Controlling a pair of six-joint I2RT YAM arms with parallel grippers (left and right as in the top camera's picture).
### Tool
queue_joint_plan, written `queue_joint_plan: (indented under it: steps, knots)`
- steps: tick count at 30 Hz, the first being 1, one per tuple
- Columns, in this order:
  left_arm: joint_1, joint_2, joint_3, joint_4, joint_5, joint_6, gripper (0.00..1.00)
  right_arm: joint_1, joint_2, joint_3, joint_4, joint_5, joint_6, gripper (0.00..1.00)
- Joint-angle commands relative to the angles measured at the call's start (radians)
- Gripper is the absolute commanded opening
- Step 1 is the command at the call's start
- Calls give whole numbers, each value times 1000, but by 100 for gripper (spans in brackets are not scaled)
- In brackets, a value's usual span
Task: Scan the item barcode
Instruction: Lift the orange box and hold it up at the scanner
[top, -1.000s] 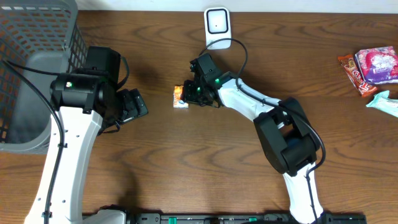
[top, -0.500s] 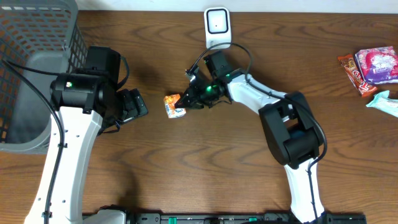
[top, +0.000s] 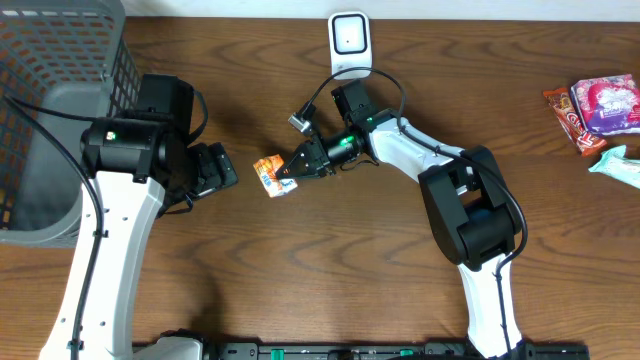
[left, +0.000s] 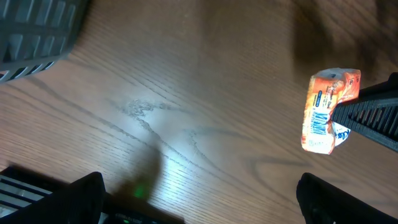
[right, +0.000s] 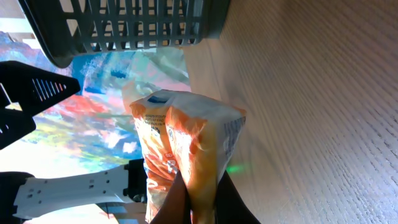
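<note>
Overhead: my right pincer (top: 294, 174) pinches the snack packet (top: 270, 176) by one end, mid-worktop, well forward of the scanner (top: 349, 40) at the back edge. My left pincer (top: 218, 172) is spread wide just beside it, I'd guess for a handover.

Left wrist: what looks like the barcode faces this camera.

Right wrist: the packet's end is clamped between my fingers (right: 166, 210).

Left arm (top: 112, 215) rises from the near edge of the worktop, its wrist turned toward centre. Left end effector (top: 220, 172) has its jaws spread wide with nothing between them. Right arm (top: 452, 190) comes up from the near edge, folds at the elbow and stretches left. Right end effector (top: 294, 168) points left, its jaws pinched tight on one end of an orange packet (top: 270, 176).
</note>
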Motion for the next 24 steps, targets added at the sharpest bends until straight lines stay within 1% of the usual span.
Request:
queue_joint_plan:
  steps: [1,4,7,9,11,15,17,19,24]
  knots:
    - [3,5,3,-3,-6,3,98,2,6,-5,-5,-34,-22,1]
    - [3,5,3,-3,-6,3,98,2,6,-5,-5,7,-15,1]
    - [3,5,3,-3,-6,3,98,0,4,-5,15,89,76,1]
    - [3,5,3,-3,-6,3,98,-5,-8,-2,31,154,111,1]
    - [3,5,3,-3,-6,3,98,-10,-32,7,25,251,117,1]
    - [3,5,3,-3,-6,3,98,-19,-119,39,-37,557,150,1]
    - [3,5,3,-3,-5,3,98,-28,-173,61,-85,693,125,1]
    - [3,5,3,-3,-6,3,98,-47,-225,77,-105,734,75,1]
    - [3,5,3,-3,-6,3,98,-152,-325,80,-101,685,76,1]
